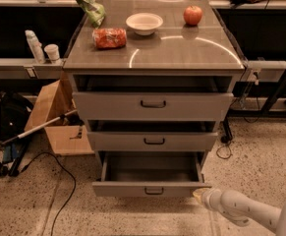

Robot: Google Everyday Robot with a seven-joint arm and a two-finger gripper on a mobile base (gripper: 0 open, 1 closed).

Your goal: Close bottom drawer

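Grey cabinet (152,104) with three drawers, seen from the front. The bottom drawer (150,188) stands pulled well out of the cabinet, its plain grey interior exposed. The gripper (200,195), on a pale arm (241,209) entering from the cabinet's lower right, sits at the right end of that drawer's front panel. The cabinet's worktop (182,50) carries a white bowl (144,23) at rear centre, a red apple (192,15) at rear right, and a red packet (109,38) and green bag (87,1) on the left side. A cardboard box (54,117) stands on the floor left of the cabinet.
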